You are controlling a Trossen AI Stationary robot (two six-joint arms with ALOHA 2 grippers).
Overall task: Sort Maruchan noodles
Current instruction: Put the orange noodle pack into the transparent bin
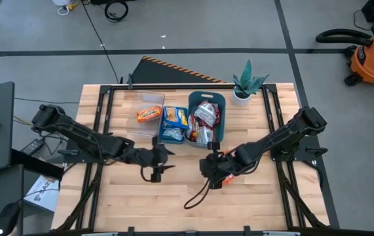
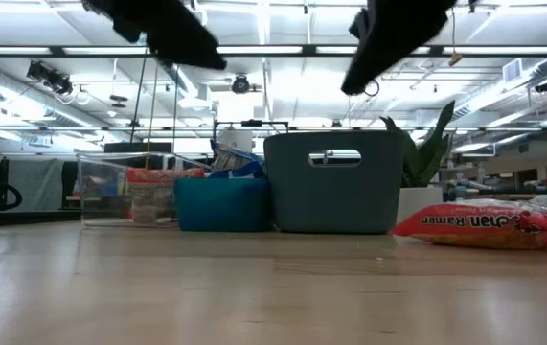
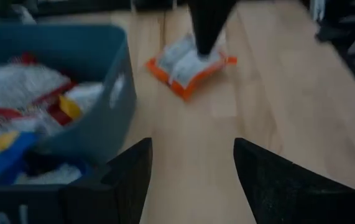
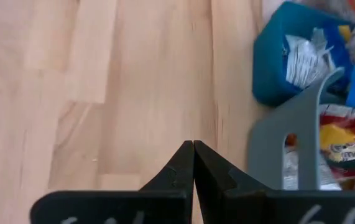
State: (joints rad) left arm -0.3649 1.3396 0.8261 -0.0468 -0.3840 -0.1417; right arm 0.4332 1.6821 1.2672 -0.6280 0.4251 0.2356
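One orange-red noodle packet (image 2: 489, 225) lies flat on the table, partly under my right arm (image 1: 228, 156); the left wrist view shows the packet (image 3: 189, 65) beyond my left fingers. My right gripper (image 1: 208, 165) (image 4: 193, 146) is shut on nothing and hangs above the table beside this packet. My left gripper (image 1: 160, 162) (image 3: 193, 146) is open and empty, near the table's middle, facing the right one. The other packets sit in bins: an orange one in the clear bin (image 1: 149, 113), yellow-and-blue ones in the small blue bin (image 1: 173, 124), red-and-white ones in the grey-blue bin (image 1: 206, 117).
The three bins stand side by side at the table's far middle. A potted plant (image 1: 244, 85) stands at the far right corner. A dark cable loop (image 1: 196, 195) hangs from my right gripper. Bare wood lies toward the near edge.
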